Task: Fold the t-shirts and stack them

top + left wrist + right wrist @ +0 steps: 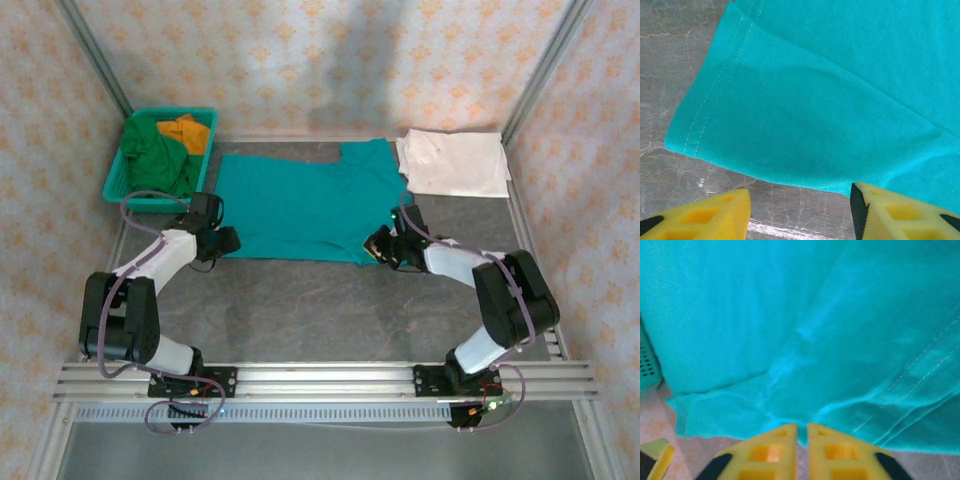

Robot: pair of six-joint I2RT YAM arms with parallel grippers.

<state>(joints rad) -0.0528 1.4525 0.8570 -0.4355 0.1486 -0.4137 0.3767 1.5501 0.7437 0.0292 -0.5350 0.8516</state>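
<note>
From above, the teal t-shirt (300,210) lies spread flat mid-frame on the grey counter (330,310), its long axis running left to right. Which end is the collar can't be made out. The left end effector (222,240) sits at the shirt's lower-left corner and the right end effector (383,245) at its lower-right edge.

The left wrist view adds detail: a sleeve (765,115) with a double-stitched hem, flat on the counter, and the left end effector (800,210) with its yellow fingers (715,215) well apart, the cloth's edge just beyond them and nothing gripped.

The right wrist view shows the right end effector (802,450) with its fingers drawn together. The teal cloth puckers into creases right at the tips, but it is not clamped on the shirt's edge.

A folded white t-shirt (455,162) lies at upper right, touching the teal one's corner. At upper left a teal basket (115,185) holds a dark green t-shirt (155,150) and an orange t-shirt (185,130), just beside the left arm.
</note>
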